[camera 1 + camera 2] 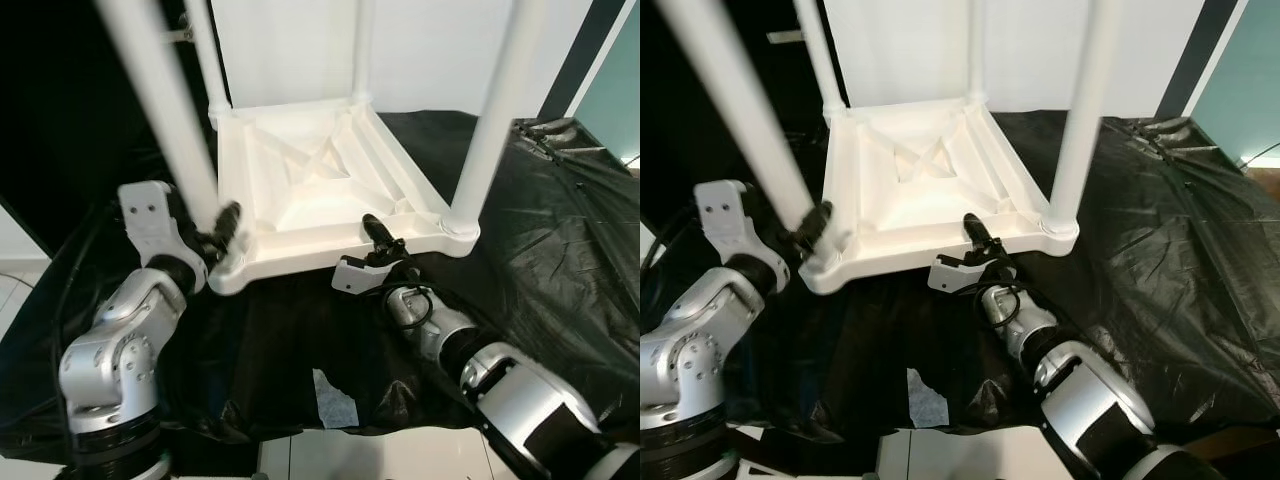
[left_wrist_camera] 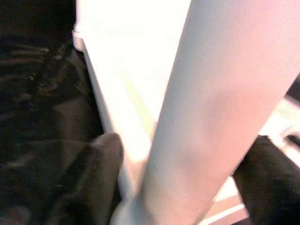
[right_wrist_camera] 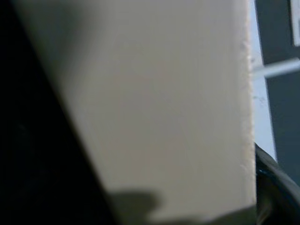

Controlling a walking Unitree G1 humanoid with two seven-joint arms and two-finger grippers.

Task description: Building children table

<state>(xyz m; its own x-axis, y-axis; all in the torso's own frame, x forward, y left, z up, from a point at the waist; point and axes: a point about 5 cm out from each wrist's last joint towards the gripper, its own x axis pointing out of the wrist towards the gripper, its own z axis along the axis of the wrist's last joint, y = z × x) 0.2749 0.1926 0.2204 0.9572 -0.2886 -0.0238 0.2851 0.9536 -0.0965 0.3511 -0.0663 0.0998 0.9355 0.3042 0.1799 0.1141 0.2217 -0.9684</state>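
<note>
White plastic table top (image 1: pixel 320 175) lying upside down on black sheeting (image 1: pixel 540 250), its four legs pointing up.

We see the left gripper (image 1: pixel 222 236) with fingers (image 2: pixel 101 159) straddling the near-left leg (image 1: pixel 165 110) at its base; whether the right gripper (image 1: pixel 380 236) at the near rim is closed we cannot tell.

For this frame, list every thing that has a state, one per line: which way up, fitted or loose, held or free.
Table: upside down on the sheet, underside facing up.
Legs: four, standing up from the corners.
Left gripper: fingers either side of the near-left leg's base.
Right gripper: at the table's near edge; fingers unclear.
Black sheet: spread out, wrinkled.
</note>
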